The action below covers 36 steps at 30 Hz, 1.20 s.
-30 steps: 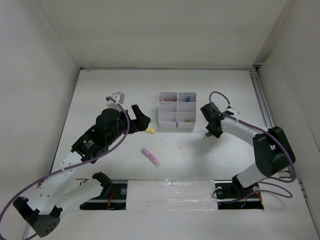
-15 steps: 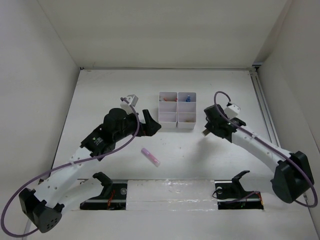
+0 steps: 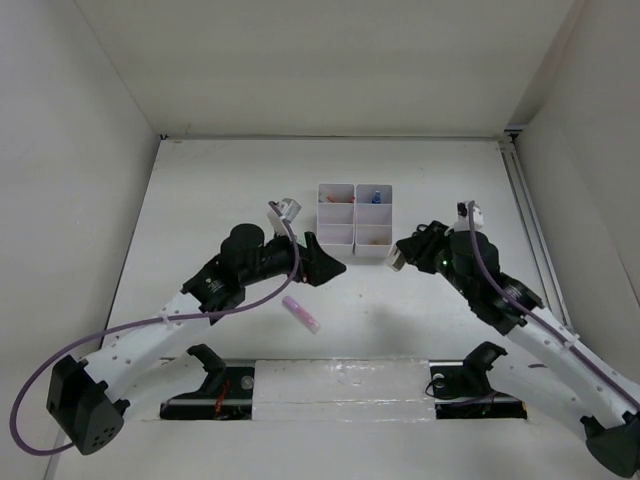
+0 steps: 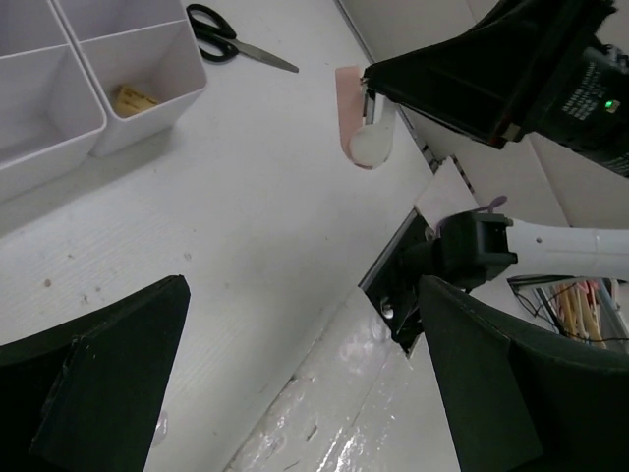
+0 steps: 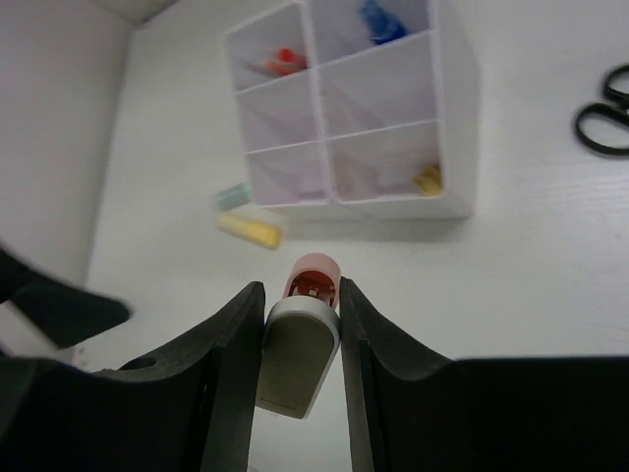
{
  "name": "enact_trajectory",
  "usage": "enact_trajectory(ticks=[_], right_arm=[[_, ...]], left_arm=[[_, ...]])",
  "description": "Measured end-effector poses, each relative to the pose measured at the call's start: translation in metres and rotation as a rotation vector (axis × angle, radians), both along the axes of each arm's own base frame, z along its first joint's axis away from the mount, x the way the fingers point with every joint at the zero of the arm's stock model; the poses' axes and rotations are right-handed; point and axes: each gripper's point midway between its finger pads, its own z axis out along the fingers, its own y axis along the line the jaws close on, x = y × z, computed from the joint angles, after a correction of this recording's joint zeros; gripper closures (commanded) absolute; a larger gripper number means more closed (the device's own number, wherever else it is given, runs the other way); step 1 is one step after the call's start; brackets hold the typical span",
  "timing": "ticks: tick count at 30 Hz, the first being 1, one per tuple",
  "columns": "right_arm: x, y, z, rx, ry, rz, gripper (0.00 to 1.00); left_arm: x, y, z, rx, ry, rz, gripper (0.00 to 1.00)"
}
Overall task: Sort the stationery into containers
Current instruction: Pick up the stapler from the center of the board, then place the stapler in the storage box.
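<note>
Your white table [image 3: 430, 170] carries 1 white organiser tray [image 3: 336, 250] of 6 compartments near its middle, and black-handled scissors [image 4: 244, 53] lie flat on the bare surface off the tray's right side. Just off the tray's left side, 1 yellow highlighter [image 5: 251, 230] and 1 green highlighter [image 5: 233, 195] lie close together. 1 pink highlighter [image 3: 301, 313] lies apart from the tray, toward the near edge.

walls [image 3: 70, 150]: plain off-white, boxing in three sides | worktop [image 3: 210, 190]: white, bit speckled | light: soft, even, faint shadows
</note>
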Motion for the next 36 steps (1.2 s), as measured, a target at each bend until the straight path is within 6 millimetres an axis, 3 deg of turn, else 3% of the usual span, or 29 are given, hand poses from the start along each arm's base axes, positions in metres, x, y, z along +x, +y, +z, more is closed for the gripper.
enact_trajectory(ticks=[5,11,15,24,36], right_arm=[[-0.026,0.032,0.057,0.122,-0.212,0.218,1.00],[-0.048,0.055,0.084,0.186,-0.324,0.377,1.00],[-0.061,0.071,0.099,0.230,-0.382,0.470,1.00],[-0.085,0.093,0.110,0.295,-0.457,0.611,1.00],[-0.089,0.106,0.125,0.342,-0.516,0.666,1.00]], left_arm=[[-0.004,-0.016,0.002,-0.042,-0.013,-0.077,0.01],[-0.025,-0.027,0.011,-0.147,-0.059,-0.209,0.01],[-0.039,-0.031,0.028,-0.216,-0.108,-0.301,0.01],[-0.053,-0.035,0.061,-0.334,-0.171,-0.388,0.07],[-0.053,-0.043,0.057,-0.376,-0.130,-0.426,0.20]])
